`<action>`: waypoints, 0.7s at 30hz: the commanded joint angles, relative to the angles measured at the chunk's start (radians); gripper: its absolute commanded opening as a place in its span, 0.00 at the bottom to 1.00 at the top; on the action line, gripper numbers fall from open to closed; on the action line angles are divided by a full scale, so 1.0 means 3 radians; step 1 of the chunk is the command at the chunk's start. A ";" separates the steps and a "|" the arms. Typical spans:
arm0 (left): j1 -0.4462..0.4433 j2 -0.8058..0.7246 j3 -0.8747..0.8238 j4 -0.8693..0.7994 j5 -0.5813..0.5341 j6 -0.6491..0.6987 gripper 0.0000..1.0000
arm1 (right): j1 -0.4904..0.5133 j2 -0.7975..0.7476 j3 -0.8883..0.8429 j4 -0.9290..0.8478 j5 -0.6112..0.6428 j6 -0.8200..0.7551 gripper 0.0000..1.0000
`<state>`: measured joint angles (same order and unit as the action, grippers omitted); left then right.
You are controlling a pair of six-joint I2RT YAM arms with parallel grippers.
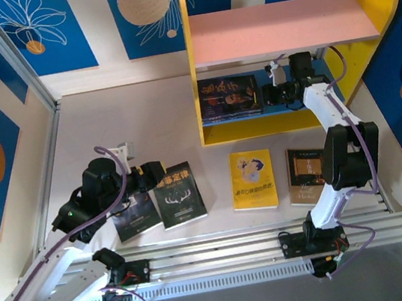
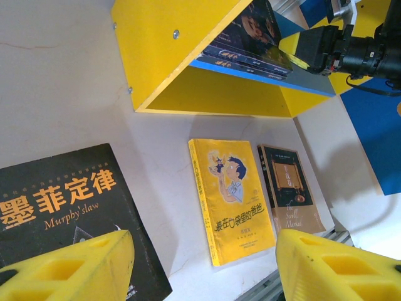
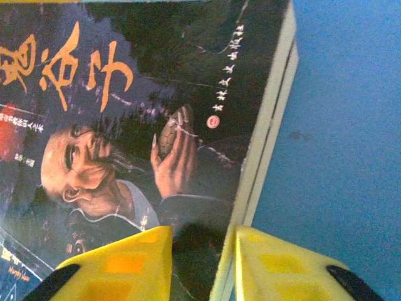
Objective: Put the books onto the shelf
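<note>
The shelf (image 1: 273, 27) stands at the back, with a stack of two dark books (image 1: 229, 97) lying flat on its blue lower board (image 3: 338, 125). My right gripper (image 3: 203, 257) reaches under the pink board and is slightly open, its fingers straddling the right edge of the top dark book (image 3: 138, 113) without pinching it. Four books lie on the table: a black one (image 1: 179, 194), a dark one (image 1: 136, 213) partly under my left arm, a yellow one (image 1: 252, 179) and a brown one (image 1: 307, 175). My left gripper (image 2: 203, 276) hovers open above the black book (image 2: 62, 200), holding nothing.
The shelf's open front faces the table books. An aluminium rail frame (image 1: 261, 247) runs along the near edge. The right arm (image 1: 340, 145) rises over the brown book. White walls close the table at the left and back.
</note>
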<state>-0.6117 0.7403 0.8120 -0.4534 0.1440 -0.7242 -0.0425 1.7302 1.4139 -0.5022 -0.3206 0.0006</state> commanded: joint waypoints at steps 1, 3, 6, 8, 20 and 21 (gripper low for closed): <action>-0.0016 -0.0039 -0.0022 0.0028 -0.0035 0.0011 0.62 | 0.0046 -0.0166 -0.0190 -0.0147 -0.0055 -0.0085 0.26; -0.0014 -0.0034 -0.0013 0.0033 -0.0031 0.0011 0.62 | 0.0039 -0.0225 -0.0237 -0.0156 -0.0031 -0.0136 0.24; -0.0017 -0.0023 0.0001 0.0035 -0.0021 0.0010 0.62 | 0.0029 -0.0264 -0.0231 -0.0204 -0.0078 -0.0199 0.22; -0.0012 -0.0023 0.0003 0.0036 -0.0020 0.0006 0.62 | 0.0034 -0.0279 -0.0225 -0.0221 -0.0110 -0.0233 0.22; -0.0014 -0.0044 0.0034 -0.0019 -0.0034 0.0021 0.62 | -0.0073 -0.0081 -0.0026 -0.0165 -0.0231 -0.0342 0.20; -0.0015 -0.0046 0.0034 -0.0026 -0.0040 0.0021 0.62 | -0.0103 -0.0056 -0.0006 -0.0153 -0.0273 -0.0342 0.20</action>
<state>-0.6117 0.7403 0.8120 -0.4538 0.1440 -0.7242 -0.0608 1.6817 1.3777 -0.5117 -0.3283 -0.0738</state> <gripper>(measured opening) 0.621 0.204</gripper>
